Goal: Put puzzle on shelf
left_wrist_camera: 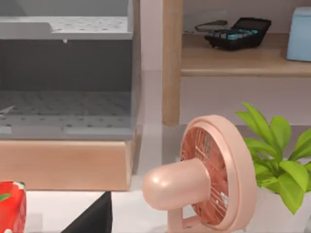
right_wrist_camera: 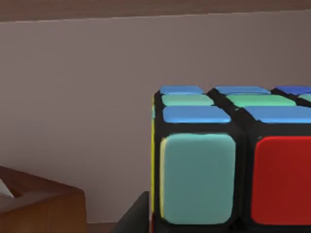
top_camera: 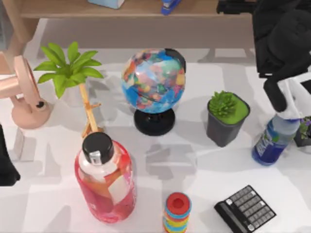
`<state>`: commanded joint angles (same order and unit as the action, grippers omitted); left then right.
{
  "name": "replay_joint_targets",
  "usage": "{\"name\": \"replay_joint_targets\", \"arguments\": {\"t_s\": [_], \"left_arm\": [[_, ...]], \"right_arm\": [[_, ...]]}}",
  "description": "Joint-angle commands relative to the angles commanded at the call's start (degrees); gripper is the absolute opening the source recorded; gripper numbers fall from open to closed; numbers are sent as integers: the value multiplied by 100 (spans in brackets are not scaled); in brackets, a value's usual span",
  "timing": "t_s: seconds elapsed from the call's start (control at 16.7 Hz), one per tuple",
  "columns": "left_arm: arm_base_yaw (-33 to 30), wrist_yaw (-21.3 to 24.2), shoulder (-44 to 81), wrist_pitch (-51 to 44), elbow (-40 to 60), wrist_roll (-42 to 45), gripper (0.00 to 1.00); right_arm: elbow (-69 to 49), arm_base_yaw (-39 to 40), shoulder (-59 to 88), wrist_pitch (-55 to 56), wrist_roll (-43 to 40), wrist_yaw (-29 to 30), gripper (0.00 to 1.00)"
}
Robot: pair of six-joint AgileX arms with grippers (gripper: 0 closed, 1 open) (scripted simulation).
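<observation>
My right gripper [top_camera: 279,53] carries the puzzle [right_wrist_camera: 233,160] clamped close ahead, raised toward the shelf [top_camera: 136,9] for placing.

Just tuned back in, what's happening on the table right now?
The right arm is raised at the top view's right side, near the shelf along the back edge. Its wrist camera shows the puzzle very close in front of it, with blue, green, teal and red stickers in a black frame, apparently carried in that gripper, though the fingers themselves can't be made out. The left arm sits parked at the left edge, beside the pink fan. The puzzle isn't resting on the shelf board yet, as far as can be seen.
</observation>
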<state>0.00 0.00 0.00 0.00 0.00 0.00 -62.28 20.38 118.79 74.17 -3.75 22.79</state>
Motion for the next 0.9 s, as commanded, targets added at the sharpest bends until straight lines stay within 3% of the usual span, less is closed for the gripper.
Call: {"name": "replay_joint_targets", "arguments": {"t_s": [0.3, 0.72, 0.9], "left_arm": [[0, 0, 0, 0, 0, 0, 100], [0, 0, 0, 0, 0, 0, 100], [0, 0, 0, 0, 0, 0, 100]], "right_arm": [[-909, -207, 640, -575, 33, -212, 0], [-1080, -239, 954, -767, 43, -278, 0], [-1080, -239, 954, -767, 43, -278, 23]]}}
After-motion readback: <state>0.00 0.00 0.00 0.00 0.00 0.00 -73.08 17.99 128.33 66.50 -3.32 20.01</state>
